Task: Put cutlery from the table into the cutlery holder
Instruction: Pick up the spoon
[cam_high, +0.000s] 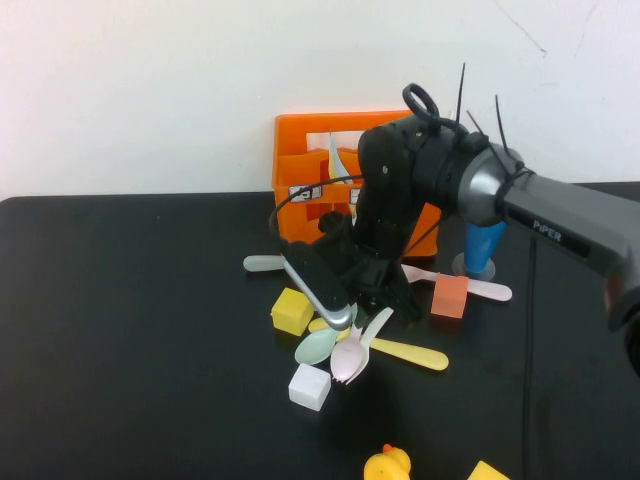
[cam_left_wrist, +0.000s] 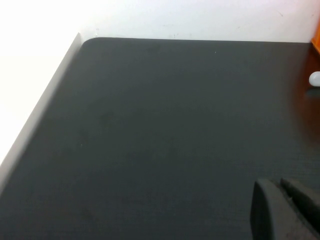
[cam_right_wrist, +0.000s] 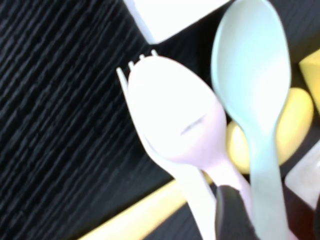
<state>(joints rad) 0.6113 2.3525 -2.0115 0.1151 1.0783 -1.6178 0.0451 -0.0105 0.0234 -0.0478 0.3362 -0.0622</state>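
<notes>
My right gripper (cam_high: 358, 312) is down on a heap of cutlery at the middle of the table (cam_high: 130, 330). In the right wrist view it (cam_right_wrist: 274, 220) is open, with one finger (cam_right_wrist: 232, 215) by the pink spoon (cam_right_wrist: 175, 125) and the mint spoon's (cam_right_wrist: 252, 75) handle between the jaws. A white fork (cam_right_wrist: 197, 210) lies under the pink spoon and a yellow piece (cam_right_wrist: 135, 215) under both. The heap also shows in the high view: mint spoon (cam_high: 320, 346), pink spoon (cam_high: 349, 358), yellow piece (cam_high: 412, 352). The orange cutlery holder (cam_high: 300, 135) stands behind. My left gripper (cam_left_wrist: 282, 210) is shut over bare table.
A yellow cube (cam_high: 292, 310), a white cube (cam_high: 309, 387) and an orange cube (cam_high: 450, 297) ring the heap. A blue cup (cam_high: 485, 245) and a pink piece of cutlery (cam_high: 485, 289) are to the right. A pale handle (cam_high: 262, 263) lies left. A yellow duck (cam_high: 387, 465) sits at the front.
</notes>
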